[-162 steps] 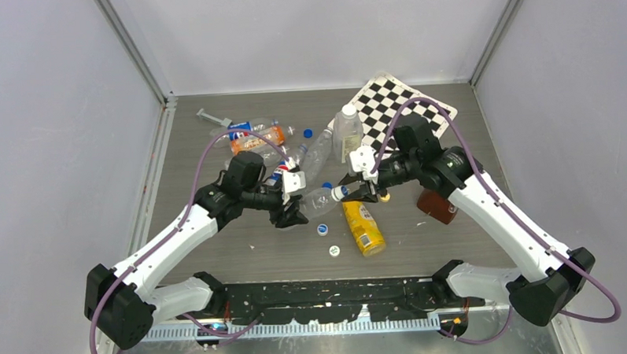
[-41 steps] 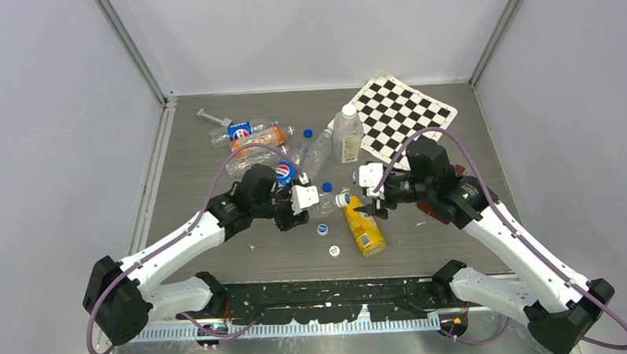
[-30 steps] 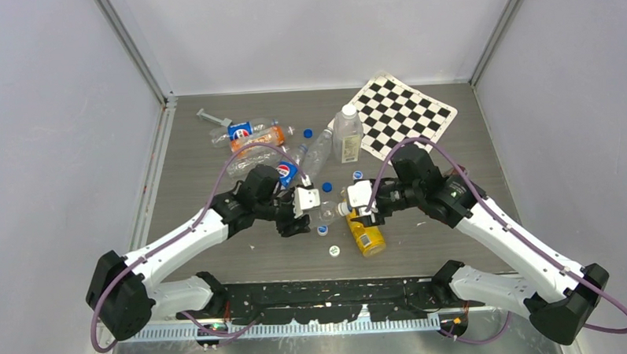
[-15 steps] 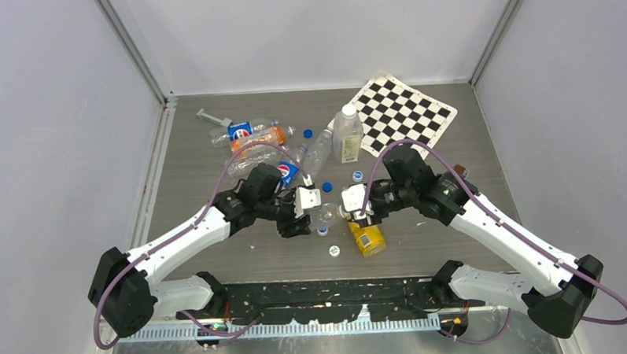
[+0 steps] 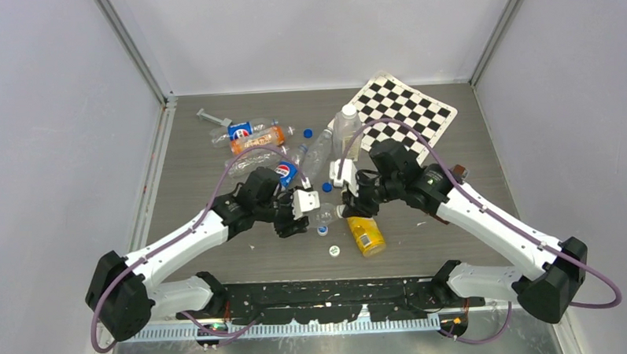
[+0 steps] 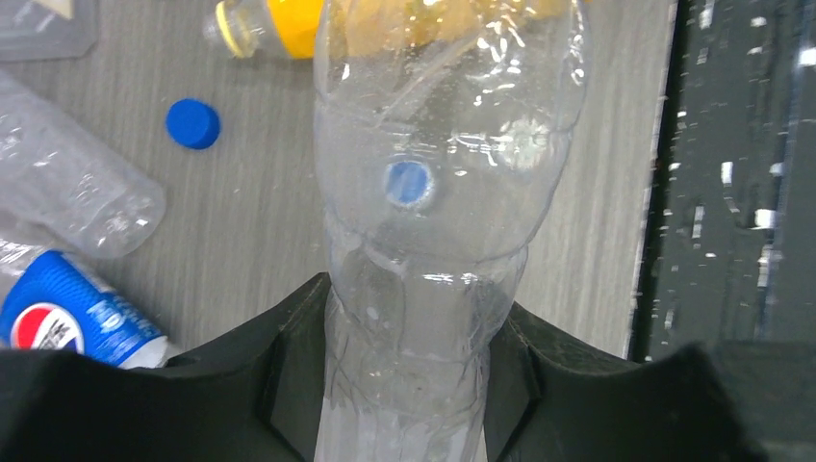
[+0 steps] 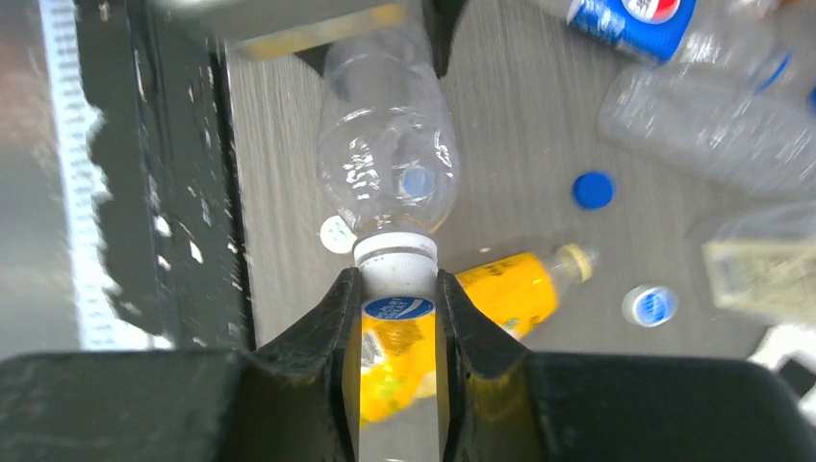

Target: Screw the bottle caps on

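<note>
- Currently, the left jaws are clenched on the base end of a slim clear bottle (image 5: 325,214); in the left wrist view the black fingers (image 6: 289,371) press on both sides of its body (image 6: 433,192).
- Right jaws: clenched on the bottle cap (image 7: 396,260), a white cap with a blue-and-white top, seated on the bottle neck.
- Bottle location: suspended between the two arms near the middle of the counter (image 5: 200,189), slightly toward 6 o'clock in the top view.
- Bottle orientation: long axis tilted, neck end higher, running from 9 o'clock to 3 o'clock; base toward the left arm, neck and cap toward the right arm.
- Yellow bottle (image 5: 364,234): lying on the counter at 5 o'clock of the held bottle, with its neck under the right jaws.
- Loose caps: one blue-and-white cap (image 5: 322,230) just below the held bottle at 6 o'clock, visible through the clear wall in the left wrist view; one white cap (image 5: 334,250) farther toward 6 o'clock.
- Squarish labelled bottle (image 5: 346,132): upright at 12 o'clock, white cap on.
- Checkerboard (image 5: 402,111): flat at 1 o'clock.
</note>
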